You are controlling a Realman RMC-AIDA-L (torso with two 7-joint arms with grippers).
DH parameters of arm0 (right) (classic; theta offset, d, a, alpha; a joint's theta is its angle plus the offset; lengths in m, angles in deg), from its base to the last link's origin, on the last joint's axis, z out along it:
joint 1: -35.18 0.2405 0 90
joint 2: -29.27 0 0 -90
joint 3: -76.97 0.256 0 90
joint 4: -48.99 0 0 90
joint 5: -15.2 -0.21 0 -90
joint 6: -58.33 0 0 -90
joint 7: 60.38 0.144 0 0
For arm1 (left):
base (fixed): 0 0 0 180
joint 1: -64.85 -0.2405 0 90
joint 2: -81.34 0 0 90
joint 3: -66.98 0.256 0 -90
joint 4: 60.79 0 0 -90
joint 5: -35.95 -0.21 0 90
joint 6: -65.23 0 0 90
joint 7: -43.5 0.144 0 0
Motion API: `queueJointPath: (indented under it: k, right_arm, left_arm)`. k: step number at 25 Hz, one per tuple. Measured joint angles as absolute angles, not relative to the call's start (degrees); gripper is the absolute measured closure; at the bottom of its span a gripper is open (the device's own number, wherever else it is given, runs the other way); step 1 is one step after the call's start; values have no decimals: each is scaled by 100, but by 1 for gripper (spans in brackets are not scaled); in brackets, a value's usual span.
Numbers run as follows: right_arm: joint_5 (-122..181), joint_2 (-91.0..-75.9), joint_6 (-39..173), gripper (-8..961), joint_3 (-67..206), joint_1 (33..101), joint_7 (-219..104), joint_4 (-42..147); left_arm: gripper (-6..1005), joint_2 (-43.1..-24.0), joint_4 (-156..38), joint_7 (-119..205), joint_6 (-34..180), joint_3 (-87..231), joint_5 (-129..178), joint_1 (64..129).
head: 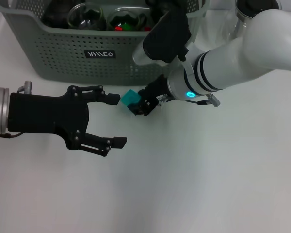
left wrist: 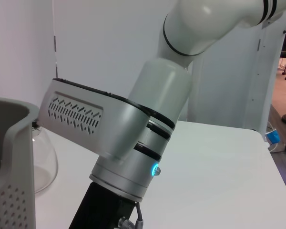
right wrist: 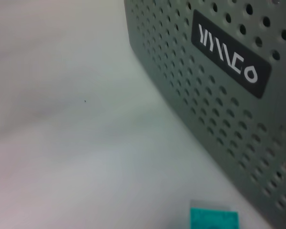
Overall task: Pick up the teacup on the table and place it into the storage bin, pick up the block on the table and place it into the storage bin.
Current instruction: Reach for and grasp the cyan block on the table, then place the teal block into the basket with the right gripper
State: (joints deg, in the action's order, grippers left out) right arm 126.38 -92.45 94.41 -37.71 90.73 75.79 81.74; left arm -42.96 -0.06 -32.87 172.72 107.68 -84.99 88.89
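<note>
Block (head: 131, 98): teal, resting on the white surface (head: 194, 184) just in front of the storage bin (head: 63, 53), near the bin's front wall and a little to the robot's right of its black label (head: 100, 54). From the head view I see my right hand (head: 144, 103) down at the block, its dark fingers against the block's right side; the fingertips are hidden behind the block and the wrist, so I cannot tell whether they are clamped on it, together or apart. The right wrist view shows the same block (right wrist: 214, 219) at the frame edge, lying on the surface close to the perforated bin wall (right wrist: 219, 119) with the label (right wrist: 230, 56) above it.

My left hand (head: 117, 120) hovers over the surface on the robot's left, higher than the block and pointing toward it. Its fingers are spread apart and hold nothing; the upper fingertip (head: 112, 99) is well above the block's height, and does not touch it. The left wrist view looks across at the right arm (left wrist: 133, 138) and one corner of the bin (left wrist: 12, 157).

Inside the bin I note glass vessels (head: 87, 17) with dark contents and small red items (head: 119, 28). A clear glass vessel (head: 225, 24) stands on the surface beside the bin's right end
</note>
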Motion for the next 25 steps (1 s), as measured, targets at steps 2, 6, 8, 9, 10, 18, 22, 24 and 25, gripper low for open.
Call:
queueJointPath:
  k: [2, 6, 8, 9, 10, 18, 22, 24, 25]
  right_arm:
    - [12638, -9241, 9441, 470, -3772, 9073, 7582, 8190]
    - [12638, -9237, 9441, 470, -3772, 9073, 7590, 8202]
    - [12638, -9237, 9441, 483, -3772, 9076, 7598, 8200]
    - [12638, -9237, 9441, 489, -3773, 9081, 7603, 8194]
    - [12638, -9237, 9441, 496, -3773, 9087, 7605, 8185]
    - [12639, -9243, 9423, 528, -3773, 9077, 7595, 8206]
    - [12632, -9232, 9451, 528, -3773, 9070, 7526, 8234]
    - [12574, -9222, 9484, 528, -3772, 9060, 7412, 8241]
    - [12533, -9215, 9507, 528, -3769, 9053, 7352, 8242]
  left_arm:
    - [47, -4295, -6, -3287, 17271, 10768, -8499, 8880]
    - [47, -4294, -6, -3287, 17272, 10768, -8499, 8875]
    - [47, -4294, -6, -3287, 17276, 10768, -8499, 8875]
    - [47, -4294, -6, -3287, 17276, 10768, -8499, 8875]
    - [47, -4294, -6, -3287, 17277, 10768, -8499, 8876]
    - [47, -4292, -6, -3287, 17283, 10768, -8452, 8865]
    - [47, -4286, -6, -3287, 17293, 10768, -8449, 8870]
    - [47, -4285, -6, -3288, 17299, 10768, -8448, 8869]
    - [47, -4285, -6, -3290, 17300, 10767, -8447, 8866]
